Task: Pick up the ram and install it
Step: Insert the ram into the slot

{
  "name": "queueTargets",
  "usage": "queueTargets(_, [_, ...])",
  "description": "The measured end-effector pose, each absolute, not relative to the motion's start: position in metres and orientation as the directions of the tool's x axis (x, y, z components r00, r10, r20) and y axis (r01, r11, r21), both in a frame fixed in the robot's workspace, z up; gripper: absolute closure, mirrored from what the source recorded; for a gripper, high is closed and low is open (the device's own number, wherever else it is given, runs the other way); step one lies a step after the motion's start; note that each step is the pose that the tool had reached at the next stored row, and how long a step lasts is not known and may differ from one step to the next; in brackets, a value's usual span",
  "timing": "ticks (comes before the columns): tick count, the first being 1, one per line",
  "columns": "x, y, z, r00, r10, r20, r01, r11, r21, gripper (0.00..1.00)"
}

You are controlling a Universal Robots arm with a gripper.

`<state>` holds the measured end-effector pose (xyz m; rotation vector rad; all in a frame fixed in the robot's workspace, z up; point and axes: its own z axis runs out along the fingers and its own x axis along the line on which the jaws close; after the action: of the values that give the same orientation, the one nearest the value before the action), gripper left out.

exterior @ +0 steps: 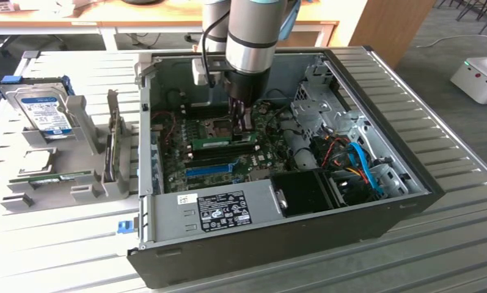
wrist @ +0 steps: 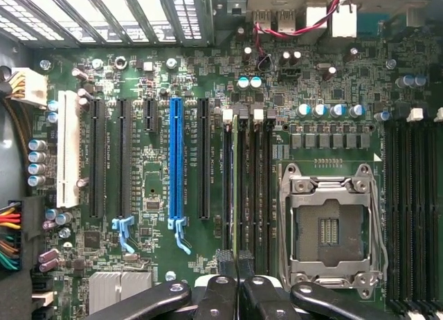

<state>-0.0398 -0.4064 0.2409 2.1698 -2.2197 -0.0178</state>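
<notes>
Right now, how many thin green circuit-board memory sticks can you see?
2. One thin green memory stick stands on the green motherboard, held by the gripper; a second stick lies in the grey holder on the exterior view's left. Others may be hidden.

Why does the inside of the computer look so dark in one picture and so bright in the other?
Exterior view: light falls brightly on the pale table, while the case shades its circuit board. Wrist view: same board and memory stick evenly lit, bright glare through the vent slats.

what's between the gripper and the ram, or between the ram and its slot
Nothing visible. The ram stands among the memory slots beside the cpu socket, the shut gripper at one end of it.
</notes>
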Motion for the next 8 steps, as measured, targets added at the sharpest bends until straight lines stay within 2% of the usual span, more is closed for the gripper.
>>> queueTargets(8, [-0.0398, -0.4065, 0.2378, -0.022, -1.000, 0.019, -0.999, 0.023, 0.034, 0.88])
